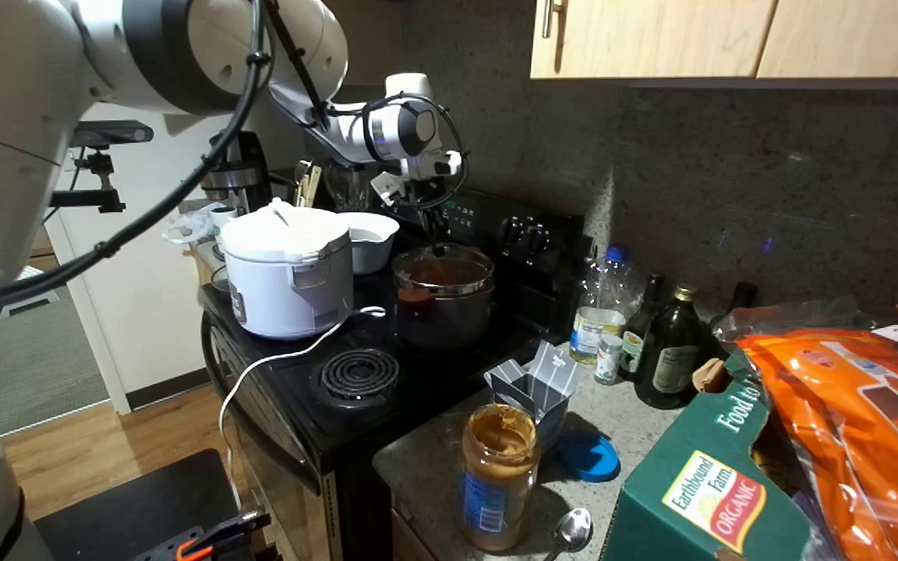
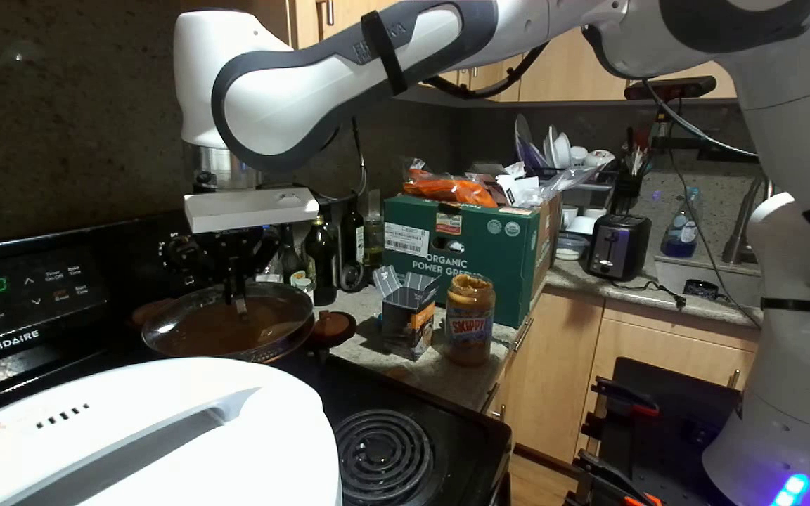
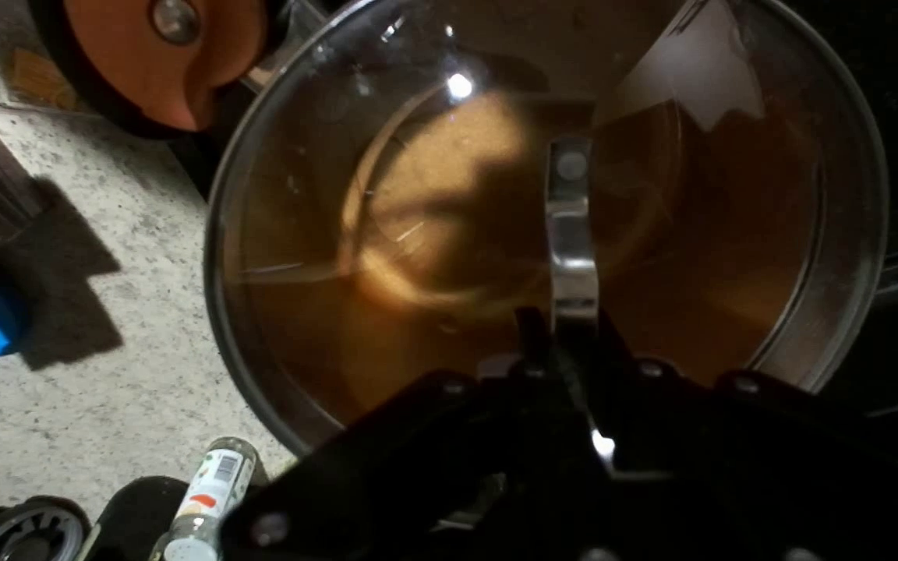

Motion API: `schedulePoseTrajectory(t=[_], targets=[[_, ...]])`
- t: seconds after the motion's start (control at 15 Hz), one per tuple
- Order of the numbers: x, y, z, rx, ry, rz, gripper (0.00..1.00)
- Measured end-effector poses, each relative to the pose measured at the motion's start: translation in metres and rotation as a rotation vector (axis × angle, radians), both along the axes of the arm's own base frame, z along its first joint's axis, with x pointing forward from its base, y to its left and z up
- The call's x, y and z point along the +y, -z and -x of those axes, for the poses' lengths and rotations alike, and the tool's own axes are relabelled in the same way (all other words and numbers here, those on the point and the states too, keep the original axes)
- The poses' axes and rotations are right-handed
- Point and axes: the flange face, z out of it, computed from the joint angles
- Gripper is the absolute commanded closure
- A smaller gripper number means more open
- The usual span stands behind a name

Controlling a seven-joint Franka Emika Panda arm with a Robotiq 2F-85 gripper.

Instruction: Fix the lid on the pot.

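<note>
Because the glass lid (image 3: 496,226) offers a narrow metal handle (image 3: 572,241) on its top, the jaws take it there: they appear closed upon this strip, with one jaw on each side. Such a hold, it may be judged, prevents the lid from slipping sideways and spares the glass from hard contact. How much of the handle lies beyond the jaws cannot be told, since they hide its further end.

The lid is directly over the dark pot (image 1: 445,319) and covers its mouth. Whether the rim touches the pot all the way round, or is slightly tilted above it, these views do not make clear. For this reason the step in hand seems to be the seating of the lid, near to the end of the task, and a firm hold is probably wanted until it lies level.

The jaws reach the pot from above, which looks sensible, because a large white cooker (image 1: 285,288) occupies the stove (image 1: 433,370) just beside it, on the side away from the worktop (image 1: 620,425). In both exterior views a brown side handle (image 2: 335,327) stands out from the pot; a lid lowered askew could perhaps catch near it. The jar of peanut butter (image 1: 500,483) is well apart from the pot, so it should not hinder this work.
</note>
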Motion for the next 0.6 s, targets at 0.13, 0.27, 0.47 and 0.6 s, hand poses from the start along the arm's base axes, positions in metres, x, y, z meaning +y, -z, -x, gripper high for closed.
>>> schedulePoseTrajectory(t=[0.13, 0.27, 0.47, 0.6], targets=[[-0.0010, 0.0000, 0.0000, 0.006, 0.007, -0.005, 0.93], [-0.0026, 0.0003, 0.0002, 0.019, 0.018, -0.014, 0.93], [-0.0060, 0.0008, -0.0004, 0.030, 0.033, -0.022, 0.93], [-0.0073, 0.0016, -0.0002, 0.038, 0.048, -0.023, 0.93]])
